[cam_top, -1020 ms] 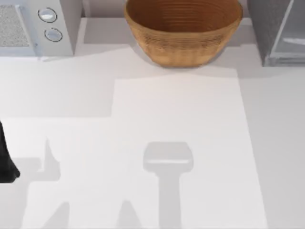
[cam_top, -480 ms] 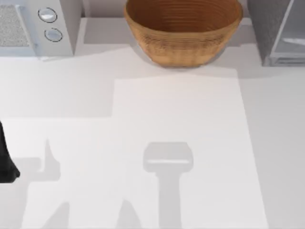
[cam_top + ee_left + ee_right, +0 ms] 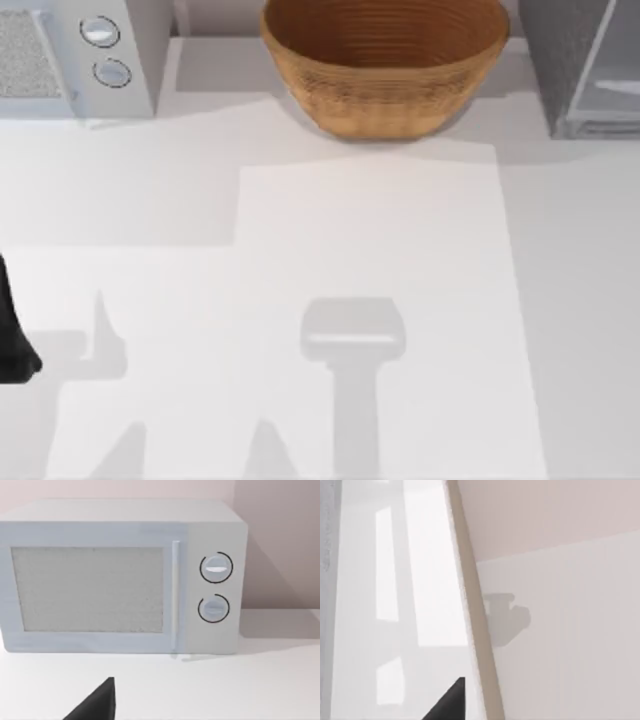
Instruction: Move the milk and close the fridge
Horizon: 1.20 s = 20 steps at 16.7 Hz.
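**Base:** Where's the milk?

**Me:** Can't place it. Top view has the fridge [image 3: 585, 65] at upper right of the frame, grey speckled body, pale door panel; whether the door is ajar I can't tell. Wicker bowl [image 3: 385, 65] top centre, white microwave [image 3: 75, 55] upper left. The counter [image 3: 370, 250] carries shadows.

**Base:** Claws?

**Me:** Left arm [image 3: 12, 340] is a dark shape at the left edge, mid-height. Its wrist view faces the microwave [image 3: 120, 577], with one dark tip of the left claw [image 3: 97, 705] at the bottom. How far open, I cannot tell; nothing visibly held. Right wrist view has a pale panel and a wall, with a dark tip of the right claw [image 3: 450, 702] low in frame. Its opening is unreadable too.

**Base:** Handling?

**Me:** My guess: a small carton is light, thin-walled, crushable and smooth. Pinch the flat sides mid-body, gently. The door needs a steady push on its frame.
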Tool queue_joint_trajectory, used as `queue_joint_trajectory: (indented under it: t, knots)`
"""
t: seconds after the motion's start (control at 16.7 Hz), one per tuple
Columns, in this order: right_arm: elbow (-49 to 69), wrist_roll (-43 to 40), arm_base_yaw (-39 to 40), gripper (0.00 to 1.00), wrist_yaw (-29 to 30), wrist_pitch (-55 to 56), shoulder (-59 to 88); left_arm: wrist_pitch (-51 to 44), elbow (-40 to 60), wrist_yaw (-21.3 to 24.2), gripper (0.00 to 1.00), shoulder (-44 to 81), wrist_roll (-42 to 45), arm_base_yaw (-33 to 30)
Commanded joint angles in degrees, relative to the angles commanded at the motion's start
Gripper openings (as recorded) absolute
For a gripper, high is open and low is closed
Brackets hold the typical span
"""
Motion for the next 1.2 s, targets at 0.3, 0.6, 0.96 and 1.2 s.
queue_joint_trajectory:
  t: [0.3,0.6,0.96,1.2]
  knots:
    - [-1.3,9.9,5.1,1.0,2.1,10.5,-1.3,0.0,0.0,0.0,1.0,0.0,0.0,0.0]
    - [-3.2,9.9,3.3,1.0,2.2,12.0,-0.9,0.0,0.0,0.0,1.0,0.0,0.0,0.0]
    - [-5.9,15.1,11.4,1.0,7.5,14.8,-2.7,0.0,0.0,0.0,1.0,0.0,0.0,0.0]
    - [-10.0,23.4,23.6,1.0,16.9,19.2,-5.6,0.0,0.0,0.0,1.0,0.0,0.0,0.0]
